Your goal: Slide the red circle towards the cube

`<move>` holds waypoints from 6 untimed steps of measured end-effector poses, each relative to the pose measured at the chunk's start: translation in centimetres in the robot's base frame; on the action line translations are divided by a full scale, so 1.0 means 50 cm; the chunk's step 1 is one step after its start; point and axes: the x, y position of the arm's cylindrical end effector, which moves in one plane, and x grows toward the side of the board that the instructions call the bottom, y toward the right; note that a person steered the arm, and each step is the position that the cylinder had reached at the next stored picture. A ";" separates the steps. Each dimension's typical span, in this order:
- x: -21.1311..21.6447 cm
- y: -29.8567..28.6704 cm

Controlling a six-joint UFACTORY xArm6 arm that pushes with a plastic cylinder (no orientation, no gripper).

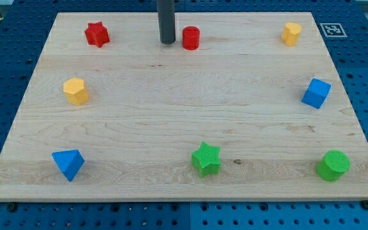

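The red circle (pixel 191 38) is a short red cylinder near the view's top, just right of centre. The blue cube (pixel 315 93) sits at the view's right edge, about mid-height. My tip (pixel 167 42) is the lower end of the dark rod coming down from the top. It stands just left of the red circle, with a small gap between them, on the side away from the cube.
On the wooden board (pixel 184 89): a red star (pixel 97 34) top left, a yellow block (pixel 291 34) top right, a yellow block (pixel 76 91) left, a blue triangle (pixel 68 163) bottom left, a green star (pixel 206 159) bottom centre, a green circle (pixel 333 165) bottom right.
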 end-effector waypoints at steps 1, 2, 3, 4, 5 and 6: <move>-0.012 0.026; -0.003 0.150; 0.027 0.218; 0.102 0.243; 0.217 0.285; 0.254 0.305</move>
